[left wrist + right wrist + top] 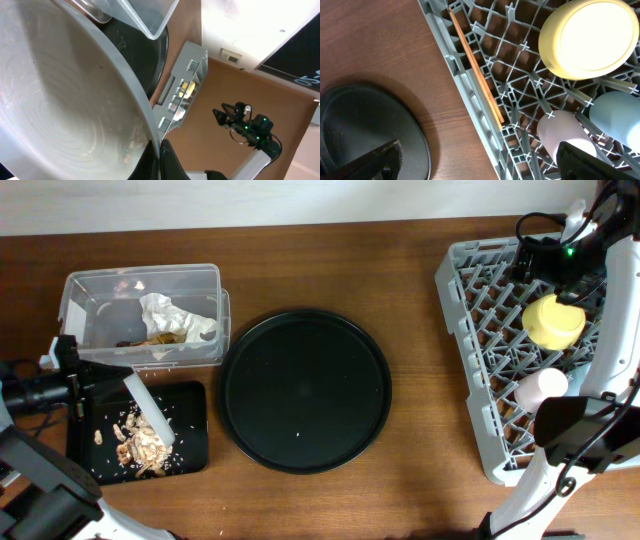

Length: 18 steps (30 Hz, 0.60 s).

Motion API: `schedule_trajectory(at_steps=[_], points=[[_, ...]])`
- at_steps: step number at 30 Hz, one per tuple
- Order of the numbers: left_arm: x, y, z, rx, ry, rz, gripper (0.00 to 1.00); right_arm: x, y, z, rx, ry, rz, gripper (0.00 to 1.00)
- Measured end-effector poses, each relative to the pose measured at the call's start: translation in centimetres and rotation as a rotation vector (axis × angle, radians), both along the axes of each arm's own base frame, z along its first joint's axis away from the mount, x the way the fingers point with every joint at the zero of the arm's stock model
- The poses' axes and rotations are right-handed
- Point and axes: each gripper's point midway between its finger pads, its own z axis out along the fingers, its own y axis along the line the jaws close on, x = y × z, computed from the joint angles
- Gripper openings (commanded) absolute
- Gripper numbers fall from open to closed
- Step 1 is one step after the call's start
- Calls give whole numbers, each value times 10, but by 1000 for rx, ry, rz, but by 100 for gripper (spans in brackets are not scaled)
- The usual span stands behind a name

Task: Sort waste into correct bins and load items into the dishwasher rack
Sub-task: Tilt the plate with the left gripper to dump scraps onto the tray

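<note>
Tilted grey plate [148, 412] above black tray [190, 405], clamped in left jaws; right jaws wide open, empty, over rack [460, 330].

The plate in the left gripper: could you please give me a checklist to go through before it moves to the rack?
1. Left gripper shut on plate: ok.
2. Plate free of scraps: cannot tell; faint specks near its rim.
3. Scraps lying on black tray: ok.
4. Wrapper in tub: ok.
5. Free pegs in rack beside bowl and pink cup: ok.
6. Right gripper clear of the rack: not ok; it hangs open above it.
</note>
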Motion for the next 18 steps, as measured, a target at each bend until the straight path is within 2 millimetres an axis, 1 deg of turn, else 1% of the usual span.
schedule_trajectory(at_steps=[5,7,12,18], points=[[4,-1,9,-24,-36,21,0,0,0,0,0,0,0,99],[8,0,15,-42,-67,43,0,0,0,0,0,0,0,99],[11,6,25,-87,-105,94,0,0,0,0,0,0,0,99],[13,7,29,-106,-126,111,0,0,0,0,0,0,0,99]])
